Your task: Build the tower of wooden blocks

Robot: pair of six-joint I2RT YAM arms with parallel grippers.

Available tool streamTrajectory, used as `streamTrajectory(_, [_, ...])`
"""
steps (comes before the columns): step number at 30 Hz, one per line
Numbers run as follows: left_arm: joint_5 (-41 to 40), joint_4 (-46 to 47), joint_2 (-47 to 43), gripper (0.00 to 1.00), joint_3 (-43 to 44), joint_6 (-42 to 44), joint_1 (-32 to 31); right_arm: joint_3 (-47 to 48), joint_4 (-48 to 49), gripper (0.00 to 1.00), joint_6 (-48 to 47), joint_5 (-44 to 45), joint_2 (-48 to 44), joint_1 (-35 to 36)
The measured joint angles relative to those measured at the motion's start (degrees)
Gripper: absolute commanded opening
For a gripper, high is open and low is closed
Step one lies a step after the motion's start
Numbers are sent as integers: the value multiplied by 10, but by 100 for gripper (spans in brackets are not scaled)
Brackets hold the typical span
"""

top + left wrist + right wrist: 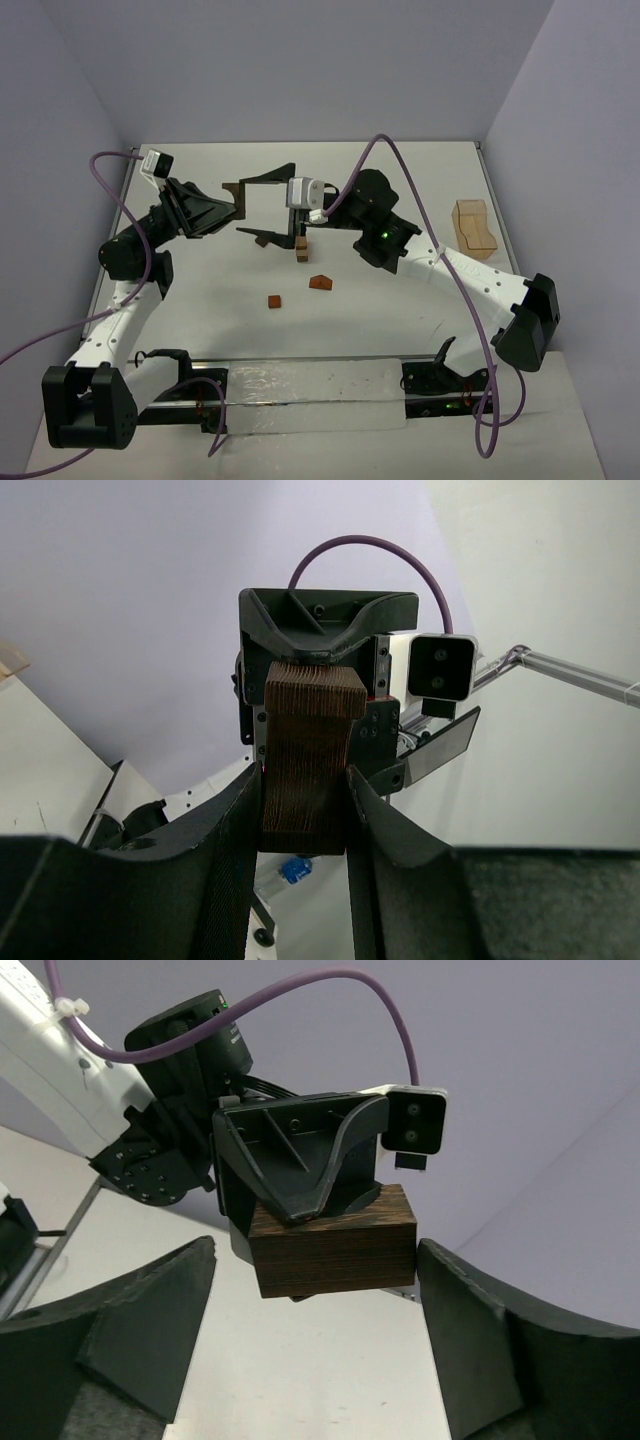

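Observation:
My left gripper (305, 772) is shut on a dark brown wood block (308, 750), held in the air above the table. In the right wrist view this block (335, 1245) sits between the wide-apart fingers (470, 1330) of my right gripper (315, 1260), which is open and not touching it. From above, the two grippers meet nose to nose: left gripper (236, 200), right gripper (243, 207), the block (232, 188) at the left one's tip. The wood block tower (301, 247) is a short tan stack just below the right wrist.
A reddish cube (274, 301) and a reddish wedge (320, 282) lie loose on the table in front of the tower. A light-tan open wooden box (473, 228) stands at the far right. Purple cables loop over both arms.

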Motion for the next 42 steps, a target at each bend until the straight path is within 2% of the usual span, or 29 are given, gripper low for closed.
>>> streamTrajectory(6, [0,0,-4,0,-5,0,-3,2,0,68,-8,6,1,0])
streamTrajectory(8, [0,0,-4,6,-5,-2,-3,5,-4,64,-11,7,1,0])
streamTrajectory(10, [0,0,-5,28,-5,-4,-3,10,-9,57,-13,6,2,0])
streamTrajectory(11, [0,0,-5,29,-6,-5,-3,12,-12,57,-14,5,3,0])
streamTrajectory(12, [0,0,-6,56,-6,-5,-3,14,-15,54,-14,4,4,0])
streamTrajectory(13, [-1,0,-6,91,-6,-6,-3,17,-19,51,-15,4,4,0])
streamTrajectory(14, [1,0,-6,99,-6,-5,-3,19,-24,49,-15,4,4,0])
streamTrajectory(19, [44,0,-17,99,-9,-2,-4,30,-60,40,-20,4,5,-2])
streamTrajectory(22, [83,-27,-35,99,-7,57,-2,30,-103,40,-25,4,-1,-10])
streamTrajectory(23, [98,-72,-47,99,-1,103,1,30,-126,40,-29,4,-5,-16])
streamTrajectory(25, [116,-212,-71,99,33,262,7,26,-177,40,-36,4,-21,-36])
streamTrajectory(27, [110,-401,-83,99,96,451,9,19,-231,39,-50,10,-44,-62])
streamTrajectory(30, [67,-624,-67,99,203,685,14,2,-322,38,-74,22,-82,-97])
streamTrajectory(33, [19,-810,-42,99,260,881,22,-18,-413,36,-111,38,-110,-135])
streamTrajectory(37, [-29,-966,12,97,284,1031,30,-28,-528,32,-167,83,-102,-173])
streamTrajectory(42, [-77,-1077,62,93,284,1127,33,-26,-635,27,-233,134,-25,-216])
